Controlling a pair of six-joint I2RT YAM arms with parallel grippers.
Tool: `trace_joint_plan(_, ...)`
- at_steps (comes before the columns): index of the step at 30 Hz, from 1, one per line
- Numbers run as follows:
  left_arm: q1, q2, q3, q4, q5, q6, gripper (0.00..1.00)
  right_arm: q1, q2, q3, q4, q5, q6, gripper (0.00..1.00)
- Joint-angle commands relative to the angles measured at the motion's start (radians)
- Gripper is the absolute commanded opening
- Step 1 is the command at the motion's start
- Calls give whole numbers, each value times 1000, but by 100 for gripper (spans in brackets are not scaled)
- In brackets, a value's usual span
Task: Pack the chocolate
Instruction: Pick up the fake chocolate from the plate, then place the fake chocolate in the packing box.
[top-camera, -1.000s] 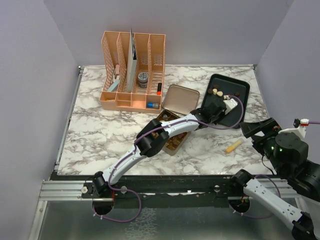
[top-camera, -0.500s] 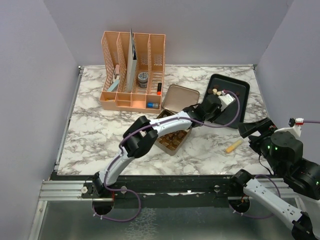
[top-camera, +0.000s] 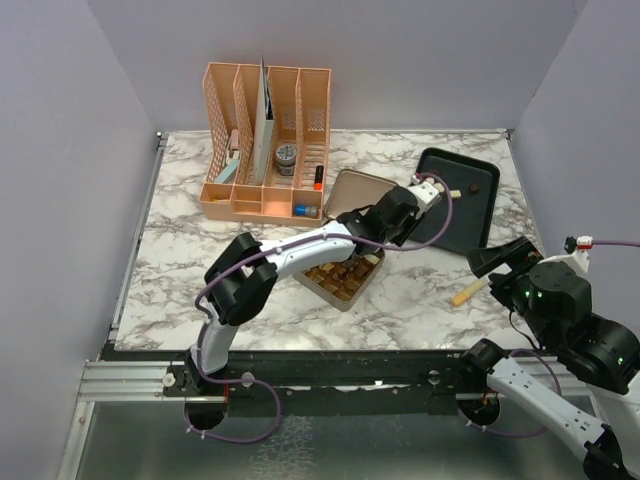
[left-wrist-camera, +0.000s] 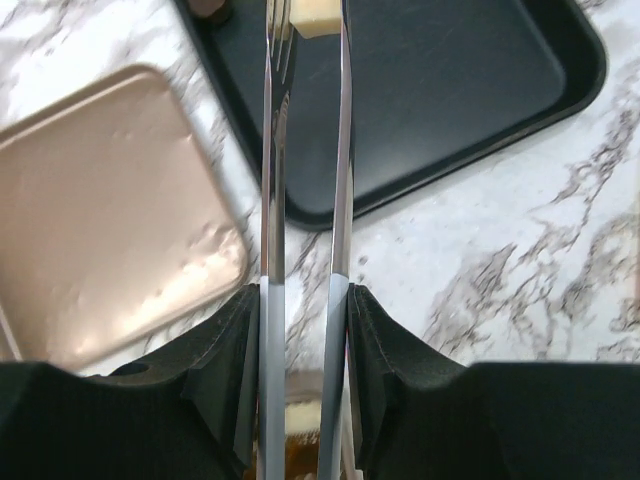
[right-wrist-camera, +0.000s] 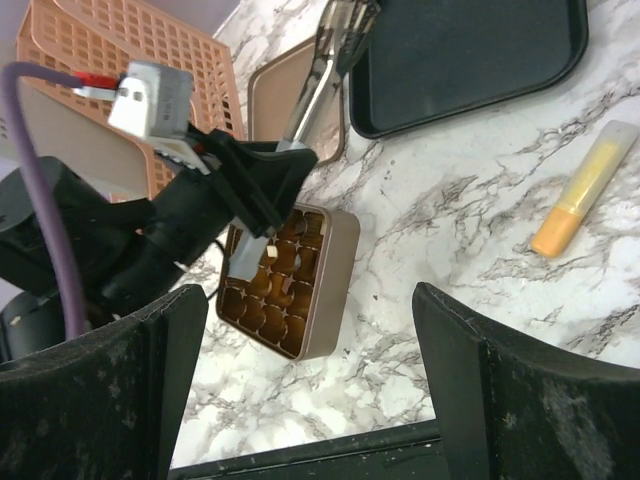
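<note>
The open gold tin (top-camera: 345, 277) (right-wrist-camera: 330, 275) lies mid-table with brown chocolate in its cells. Its lid (top-camera: 350, 190) (left-wrist-camera: 110, 210) rests behind it. My left gripper (top-camera: 400, 212) (left-wrist-camera: 305, 300) is shut on metal tongs (left-wrist-camera: 343, 150) (right-wrist-camera: 322, 65) that reach over the black tray's (top-camera: 465, 220) (left-wrist-camera: 450, 90) left edge. A cream chocolate (left-wrist-camera: 315, 15) sits between the tong tips; whether it is lifted I cannot tell. A dark piece (left-wrist-camera: 210, 8) lies beside it, and several more pieces (top-camera: 463, 190) are on the tray. My right gripper (top-camera: 495, 258) (right-wrist-camera: 310, 295) hangs open and holds nothing, off to the right of the tin.
A peach desk organizer (top-camera: 265, 140) with small items stands at the back left. A yellow tube (top-camera: 467, 292) (right-wrist-camera: 585, 200) lies on the marble to the right of the tin. Grey walls close in both sides.
My left arm's elbow has swung left and its gripper has drawn back from over the tray toward the lid. The right arm has shifted slightly left.
</note>
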Motion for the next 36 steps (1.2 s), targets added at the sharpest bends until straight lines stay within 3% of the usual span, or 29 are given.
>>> trace_joint_plan(1, 54, -142, -44, -76, -19, -97, 29, -3, 5, -32, 47, -27, 6, 88)
trace_joint_plan(9, 127, -324, -128, -271, -1, -171, 29, -3, 45, -68, 74, -49, -5, 88)
trace_joint_plan(19, 128, -561, -280, -474, 28, -222, 31, -3, 120, -96, 92, -72, -11, 89)
trace_joint_plan(36, 128, -713, -305, -766, 194, -291, 34, -3, 189, -151, 170, -114, -9, 89)
